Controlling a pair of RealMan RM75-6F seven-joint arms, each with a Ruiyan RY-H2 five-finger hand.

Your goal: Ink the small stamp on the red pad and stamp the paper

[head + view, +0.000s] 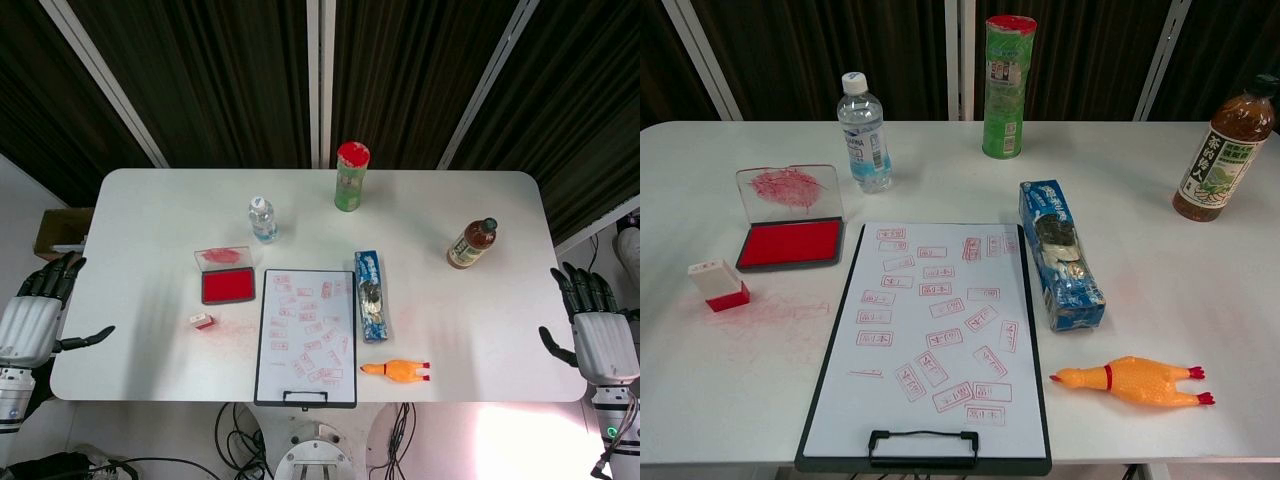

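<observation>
Small stamp (718, 283) lying untouched beside red pad (790, 243); left hand (38, 318), right hand (592, 325) hovering spread, empty; next: left hand reaching, gripping stamp.

A white desk (150, 220) with rounded corners carries everything. Nearest the left hand (35, 315) lie the small stamp (718, 284) and the open red ink pad (790, 243), with red smears on the desk beside them. Toward the right hand (600, 335) follow a clipboard with stamped paper (935, 330), water bottle (864, 130), green canister (1004, 85), blue packet (1060, 255), rubber chicken (1135, 382) and tea bottle (1220, 150).
</observation>
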